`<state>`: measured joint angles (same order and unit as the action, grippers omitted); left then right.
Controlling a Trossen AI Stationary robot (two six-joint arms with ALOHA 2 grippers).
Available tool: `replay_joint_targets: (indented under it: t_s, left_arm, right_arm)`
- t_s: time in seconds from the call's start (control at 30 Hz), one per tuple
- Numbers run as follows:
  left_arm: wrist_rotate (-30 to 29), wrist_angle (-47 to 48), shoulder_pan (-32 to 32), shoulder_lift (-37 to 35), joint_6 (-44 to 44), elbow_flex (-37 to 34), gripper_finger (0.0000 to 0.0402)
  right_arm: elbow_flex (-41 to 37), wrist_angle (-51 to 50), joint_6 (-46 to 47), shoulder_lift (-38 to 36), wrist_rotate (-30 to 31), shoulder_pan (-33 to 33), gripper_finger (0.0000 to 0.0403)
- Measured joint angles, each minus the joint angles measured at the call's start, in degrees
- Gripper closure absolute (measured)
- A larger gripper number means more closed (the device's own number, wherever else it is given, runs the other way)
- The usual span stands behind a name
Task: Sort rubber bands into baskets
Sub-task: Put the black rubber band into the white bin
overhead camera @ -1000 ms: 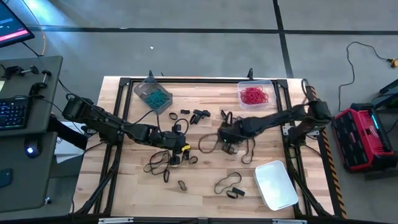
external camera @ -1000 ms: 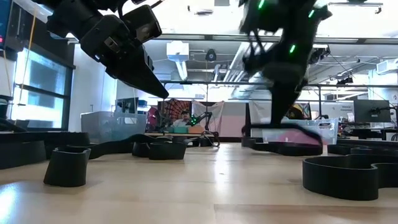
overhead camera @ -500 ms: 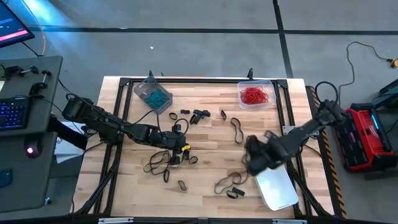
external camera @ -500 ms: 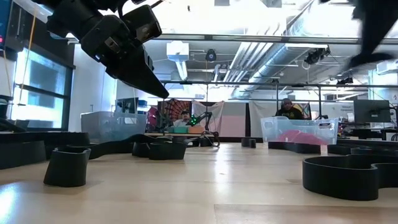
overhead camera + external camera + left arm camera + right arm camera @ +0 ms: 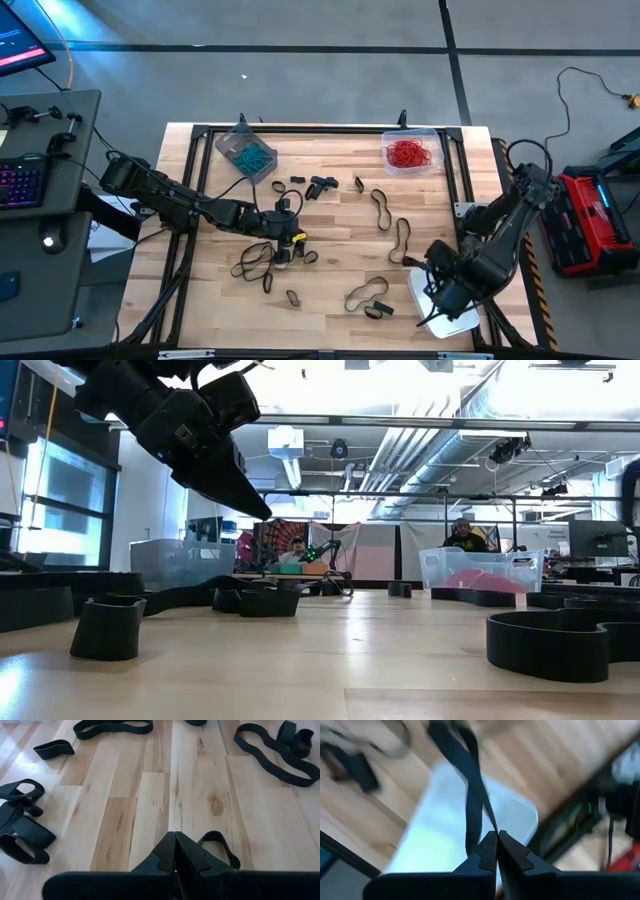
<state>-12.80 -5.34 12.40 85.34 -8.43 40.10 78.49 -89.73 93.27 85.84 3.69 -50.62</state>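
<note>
Black band hangs lengthwise (pinched) over whitish basket.

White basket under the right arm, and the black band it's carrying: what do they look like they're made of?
The white basket looks like smooth, milky translucent plastic, with a soft sheen and rounded corners. The black band, pinched in the shut right end effector, looks like matte rubber: a thin flat strip hanging limp and twisted. Both are judged by look alone.

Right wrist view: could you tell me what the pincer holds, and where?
The right pincer pinches a black rubber band at one end of its loop, above the whitish basket.
</note>
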Motion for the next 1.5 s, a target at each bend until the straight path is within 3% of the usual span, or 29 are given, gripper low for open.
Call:
replay_joint_targets:
  t_s: [0.13, 0.53, 0.97, 1.5]
  left_arm:
    - [0.0, -0.09, 0.0, 0.0, 0.02, 0.0, 0.0402]
    - [0.5, -0.52, 0.0, -0.02, 0.07, 0.0, 0.0401]
    - [0.63, -0.56, 0.0, -0.02, 0.07, 0.0, 0.0401]
    - [0.63, -0.55, 0.0, -0.02, 0.07, 0.0, 0.0401]
  right_arm:
    - [-4.49, 2.8, 4.92, 0.0, -5.06, -2.66, 0.0403]
    - [-22.97, 32.53, 7.18, 0.04, -6.11, 0.38, 0.0403]
    - [-24.15, 29.56, 7.17, 0.04, -5.49, 7.6, 0.0403]
    - [-24.15, 30.95, 8.5, 0.02, 1.05, 12.52, 0.0403]
